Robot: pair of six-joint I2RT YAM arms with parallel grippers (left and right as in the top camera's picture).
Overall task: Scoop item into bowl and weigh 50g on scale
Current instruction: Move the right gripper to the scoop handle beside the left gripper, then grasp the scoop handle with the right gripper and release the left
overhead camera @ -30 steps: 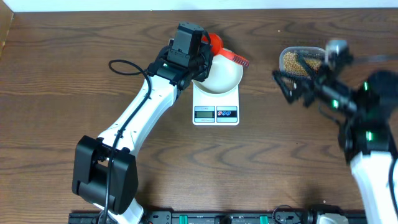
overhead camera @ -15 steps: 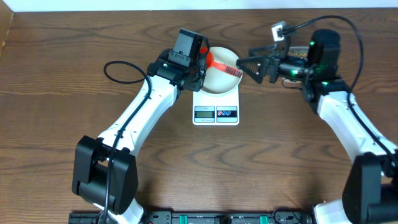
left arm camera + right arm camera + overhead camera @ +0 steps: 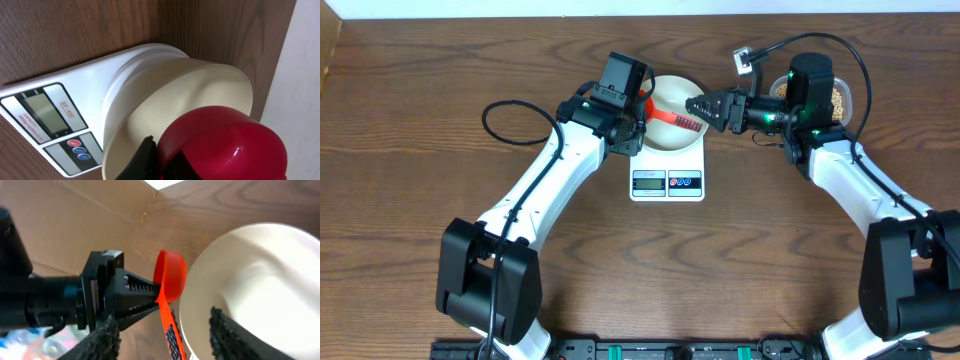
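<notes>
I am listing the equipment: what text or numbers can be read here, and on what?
"SF-400": on the scale, beside its display, faint.
Red print along the display: too blurred.
Display digits: not readable.
Marks on the handle of the red scoop: unreadable.

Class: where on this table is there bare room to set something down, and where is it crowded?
Bare: the table in front of the scale, between the left arm and right arm; also the far-left side. Crowded: around the bowl, where the left gripper holds the red scoop and the right gripper straddles its handle with open jaws.
</notes>
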